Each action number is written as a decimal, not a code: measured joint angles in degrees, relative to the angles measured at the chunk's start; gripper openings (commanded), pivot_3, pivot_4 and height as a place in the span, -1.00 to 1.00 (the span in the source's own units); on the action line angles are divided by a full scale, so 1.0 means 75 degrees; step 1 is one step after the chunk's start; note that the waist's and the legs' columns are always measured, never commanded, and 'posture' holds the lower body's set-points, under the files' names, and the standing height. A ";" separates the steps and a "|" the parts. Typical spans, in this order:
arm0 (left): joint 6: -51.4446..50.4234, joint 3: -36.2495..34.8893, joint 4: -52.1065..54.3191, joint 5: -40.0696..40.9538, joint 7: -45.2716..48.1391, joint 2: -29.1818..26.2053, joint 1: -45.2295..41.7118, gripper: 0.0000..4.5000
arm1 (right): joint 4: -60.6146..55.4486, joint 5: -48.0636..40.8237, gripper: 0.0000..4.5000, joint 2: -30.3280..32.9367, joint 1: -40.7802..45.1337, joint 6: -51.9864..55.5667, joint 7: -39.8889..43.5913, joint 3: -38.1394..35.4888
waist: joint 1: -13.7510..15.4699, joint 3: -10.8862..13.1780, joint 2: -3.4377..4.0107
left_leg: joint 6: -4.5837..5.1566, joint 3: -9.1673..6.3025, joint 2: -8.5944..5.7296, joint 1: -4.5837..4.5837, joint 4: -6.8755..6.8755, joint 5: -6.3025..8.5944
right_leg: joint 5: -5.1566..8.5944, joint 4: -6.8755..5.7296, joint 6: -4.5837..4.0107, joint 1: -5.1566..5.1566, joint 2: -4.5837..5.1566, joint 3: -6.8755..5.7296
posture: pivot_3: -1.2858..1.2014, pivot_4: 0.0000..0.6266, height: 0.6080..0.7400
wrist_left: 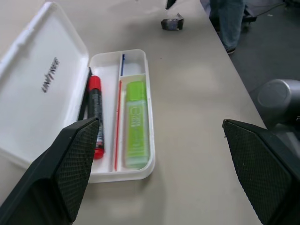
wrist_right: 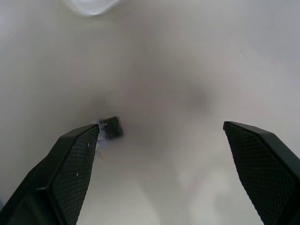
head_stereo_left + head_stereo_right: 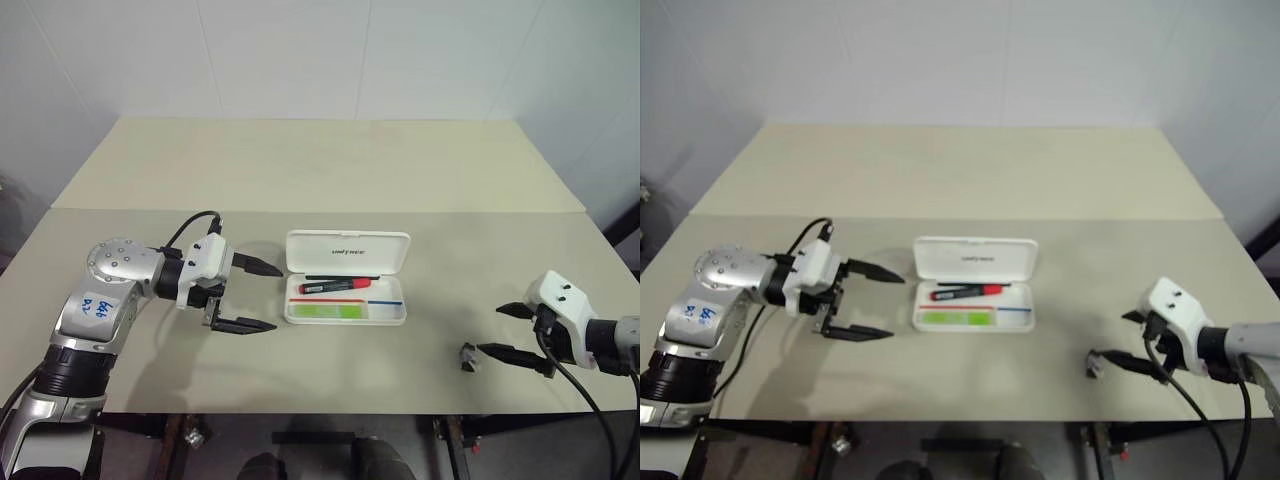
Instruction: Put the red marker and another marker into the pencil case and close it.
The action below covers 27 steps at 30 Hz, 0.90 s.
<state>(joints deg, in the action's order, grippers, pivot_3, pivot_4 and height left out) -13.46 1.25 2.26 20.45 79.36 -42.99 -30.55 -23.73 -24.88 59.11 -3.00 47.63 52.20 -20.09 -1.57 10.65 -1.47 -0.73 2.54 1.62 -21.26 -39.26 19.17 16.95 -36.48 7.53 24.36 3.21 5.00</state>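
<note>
The white pencil case lies open in the middle of the table, its lid folded back on the far side. Inside lie the red marker and, nearer me, the light-green highlighter; the left wrist view shows the marker and the highlighter side by side in the tray. My left gripper stands open just left of the case, pointing at it, nothing between its fingers. My right gripper is open at the table's right front, apart from the case.
A small dark grey object lies on the table by the right gripper's near fingertip, also seen as the dark object in the right wrist view. A seam runs across the tabletop behind the case. A person's legs stand beyond the table edge.
</note>
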 measured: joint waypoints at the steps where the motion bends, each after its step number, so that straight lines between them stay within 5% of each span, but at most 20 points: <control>1: 0.0041 0.0010 -0.0030 -0.0001 0.0000 0.0024 -0.0003 0.98 | -0.0274 -0.0105 1.00 -0.0100 -0.0008 0.0444 -0.0250 -0.0133 | 0.0005 -0.0001 -0.0002 | -0.0002 -0.0002 -0.0002 0.0000 0.0000 -0.0001 | 0.0000 0.0000 0.0000 0.0000 0.0000 -0.0001 | 0.03 -0.52 1.00; 13: 0.0376 0.0328 -0.0448 -0.0049 0.0051 0.0327 -0.0096 0.98 | -0.2293 -0.0724 1.00 -0.2028 0.1142 0.5673 -0.2996 -0.1315 | 0.0003 -0.0003 -0.0005 | -0.0001 -0.0011 -0.0006 -0.0009 0.0011 -0.0001 | 0.0000 0.0013 -0.0001 0.0002 -0.0003 -0.0002 | 0.03 -0.52 1.00; 27: 0.0569 0.0388 -0.0679 -0.0065 0.0127 0.0261 -0.0146 0.98 | -0.3558 -0.1269 1.00 -0.4518 0.0556 0.5945 -0.5351 -0.1292 | -0.0018 -0.0007 -0.0011 | 0.0001 -0.0014 -0.0003 -0.0016 0.0014 0.0000 | -0.0001 0.0020 -0.0001 0.0005 -0.0001 -0.0005 | 0.03 -0.52 1.00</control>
<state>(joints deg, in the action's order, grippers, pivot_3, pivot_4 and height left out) -9.19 4.17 -2.83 19.96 80.31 -41.03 -31.64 -50.42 -34.40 25.22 1.17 92.22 12.07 -29.78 -1.70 10.59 -1.55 -0.73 2.44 1.60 -21.38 -39.15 19.17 16.94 -36.33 7.52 24.40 3.20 4.97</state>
